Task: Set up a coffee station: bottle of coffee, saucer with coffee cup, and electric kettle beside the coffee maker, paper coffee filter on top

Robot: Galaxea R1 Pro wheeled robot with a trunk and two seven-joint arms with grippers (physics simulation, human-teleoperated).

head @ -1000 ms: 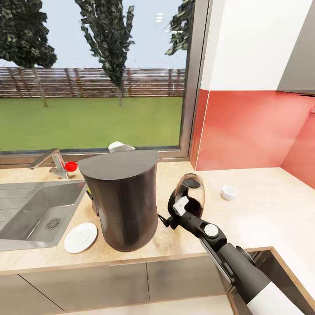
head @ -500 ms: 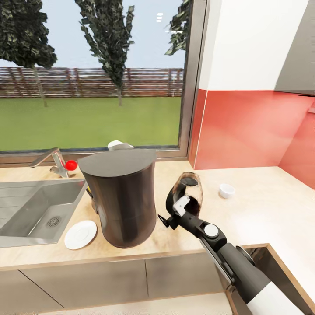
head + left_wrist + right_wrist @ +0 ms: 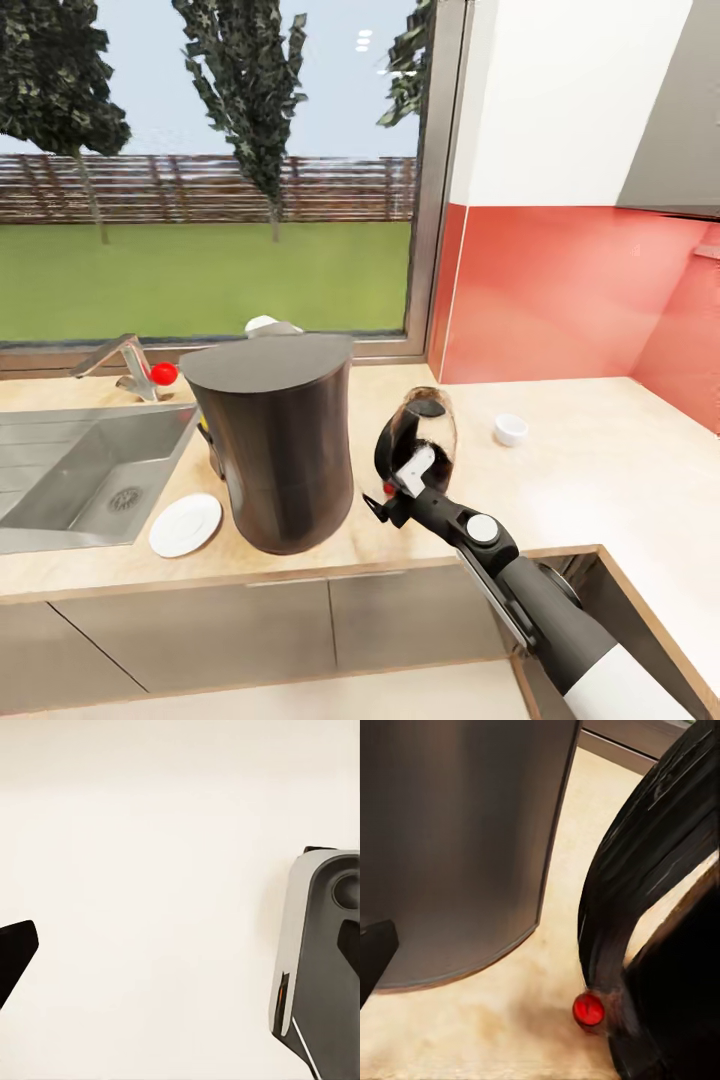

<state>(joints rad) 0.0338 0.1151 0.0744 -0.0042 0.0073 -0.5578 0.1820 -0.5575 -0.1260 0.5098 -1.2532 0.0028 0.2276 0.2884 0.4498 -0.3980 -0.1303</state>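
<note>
Kettle [image 3: 420, 435] still beside coffee maker [image 3: 275, 440] | right hand [image 3: 398, 490] open, backing away from handle

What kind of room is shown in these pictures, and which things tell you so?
Most likely a home kitchen. A steel sink with a faucet is set into a long wood-look countertop, with a red backsplash behind it. A tall dark coffee maker and an electric kettle stand on the countertop.
</note>
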